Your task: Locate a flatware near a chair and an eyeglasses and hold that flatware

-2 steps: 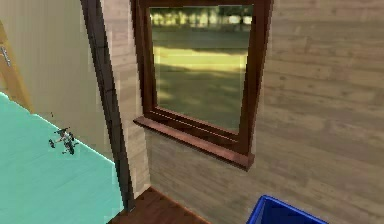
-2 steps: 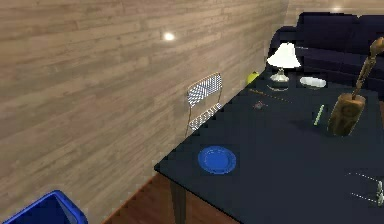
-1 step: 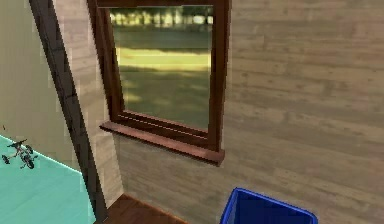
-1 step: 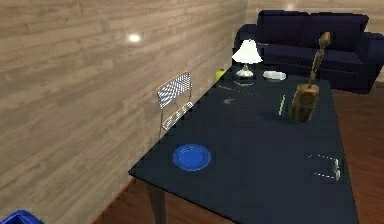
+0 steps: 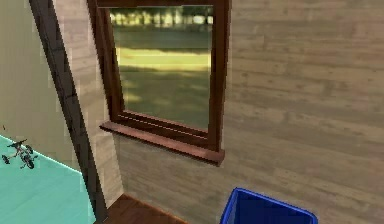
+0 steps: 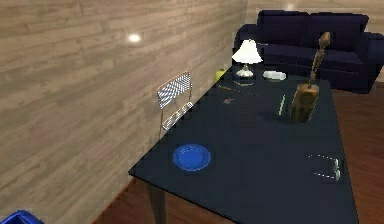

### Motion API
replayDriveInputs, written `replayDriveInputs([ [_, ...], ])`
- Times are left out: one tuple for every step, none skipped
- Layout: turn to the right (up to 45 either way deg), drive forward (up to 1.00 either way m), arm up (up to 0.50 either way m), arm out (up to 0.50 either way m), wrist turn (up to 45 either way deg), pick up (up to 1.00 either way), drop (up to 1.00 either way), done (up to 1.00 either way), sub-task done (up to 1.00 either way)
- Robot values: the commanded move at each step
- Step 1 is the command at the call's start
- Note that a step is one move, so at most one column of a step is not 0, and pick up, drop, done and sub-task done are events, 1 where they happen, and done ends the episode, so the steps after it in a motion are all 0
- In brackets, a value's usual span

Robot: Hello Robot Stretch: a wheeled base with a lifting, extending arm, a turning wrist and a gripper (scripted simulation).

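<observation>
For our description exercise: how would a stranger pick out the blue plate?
Start at the long dark table in front of the navy sofa. At the end farthest from the sofa, near the wire-backed chair, lies a round plate. It alone is flat and bright blue; the lamp and wooden statue stand tall.

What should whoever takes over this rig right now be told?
Things: in the arm side view, a dark table has a wire chair at its left edge. Small thin things lie on the table by the chair, possibly flatware, too small to tell. A pale wiry thing near the table's right edge may be the eyeglasses.
Done: a table with a chair is found.
Left: confirm the flatware, reach for it and hold it.
</observation>
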Motion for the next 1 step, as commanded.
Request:
replayDriveInputs([
  [0.0, 0.00, 0.24, 0.00, 0.0, 0.00, 0.00, 0.00, 0.00],
])
